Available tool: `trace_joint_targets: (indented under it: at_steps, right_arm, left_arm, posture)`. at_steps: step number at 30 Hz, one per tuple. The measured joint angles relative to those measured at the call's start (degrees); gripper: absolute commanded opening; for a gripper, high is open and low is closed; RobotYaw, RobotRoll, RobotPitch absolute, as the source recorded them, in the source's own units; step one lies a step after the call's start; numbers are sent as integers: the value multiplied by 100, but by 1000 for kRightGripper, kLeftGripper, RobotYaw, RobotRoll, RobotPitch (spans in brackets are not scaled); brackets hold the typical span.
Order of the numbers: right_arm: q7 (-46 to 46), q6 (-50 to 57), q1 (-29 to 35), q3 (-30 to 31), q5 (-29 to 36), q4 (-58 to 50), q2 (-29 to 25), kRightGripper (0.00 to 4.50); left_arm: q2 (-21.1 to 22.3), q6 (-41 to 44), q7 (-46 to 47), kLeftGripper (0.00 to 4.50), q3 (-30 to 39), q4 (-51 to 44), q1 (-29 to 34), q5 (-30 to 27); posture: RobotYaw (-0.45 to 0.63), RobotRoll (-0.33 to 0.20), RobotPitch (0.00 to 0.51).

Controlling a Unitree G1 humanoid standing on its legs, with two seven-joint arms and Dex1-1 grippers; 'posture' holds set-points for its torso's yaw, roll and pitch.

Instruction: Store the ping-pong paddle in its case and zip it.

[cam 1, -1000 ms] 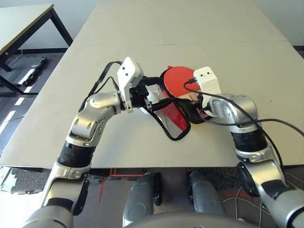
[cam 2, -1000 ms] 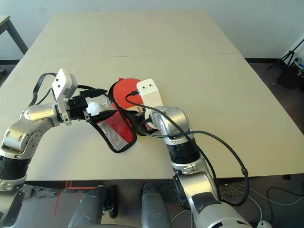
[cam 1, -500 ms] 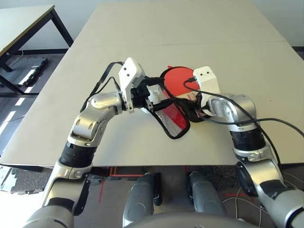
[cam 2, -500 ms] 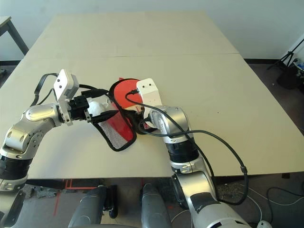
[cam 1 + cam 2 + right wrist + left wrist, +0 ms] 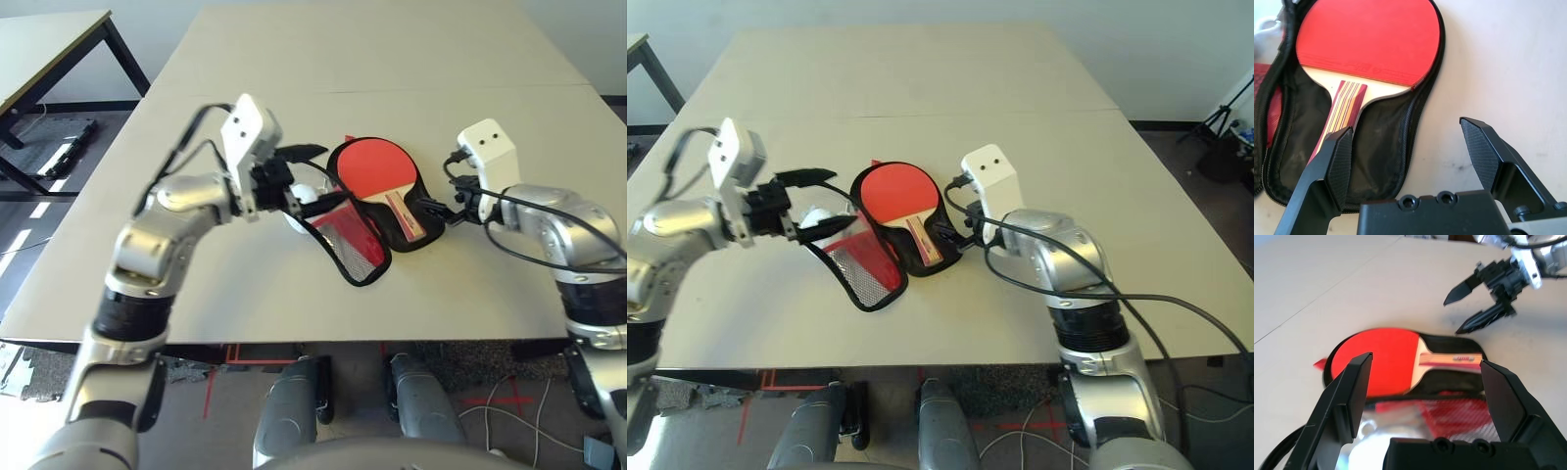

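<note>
Fabric of the case (image 5: 364, 257) looks limp, so the released left claw (image 5: 1420, 382) and right claw (image 5: 1410, 156), both nearby, should probably pinch its zipper rim.

Both forearms are showing polished silver shells with rounded joint housings, giving way to black ribbed collars nearer the elbows. A white boxy camera housing with small dark dots is sitting on each wrist, and black cables are looping from these housings along the arms. The left tool (image 5: 306, 179) is carrying two slim black tapering fingers. The right tool (image 5: 1410, 152) is showing two black fingers (image 5: 1334, 161) with finely cross-hatched inner pads, rising from a black base block bearing small round screws.
</note>
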Motion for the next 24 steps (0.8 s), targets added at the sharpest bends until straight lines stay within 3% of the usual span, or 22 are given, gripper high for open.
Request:
trace_joint_targets:
  at_steps: [4,9,18,24]
  right_arm:
    - [327,-782,76,-65,-12,474,-85,4485]
    - [412,-1259,19,-334,18,954,11,4485]
    - [739,-1500,-3,-636,134,1403,-44,4485]
    - [892,-1868,22,-774,180,1787,-111,4485]
  left_arm:
    - [1163,90,-435,4500,344,53,281,103]
    - [1519,83,-674,4500,390,178,946,164]
    - [1377,79,-601,4500,56,111,1209,406]
    - [554,214,-459,4500,-668,-131,759,395]
  posture:
    - [31,0,167]
    - [30,0,168]
    - [5,0,162]
    - [-11,0,156]
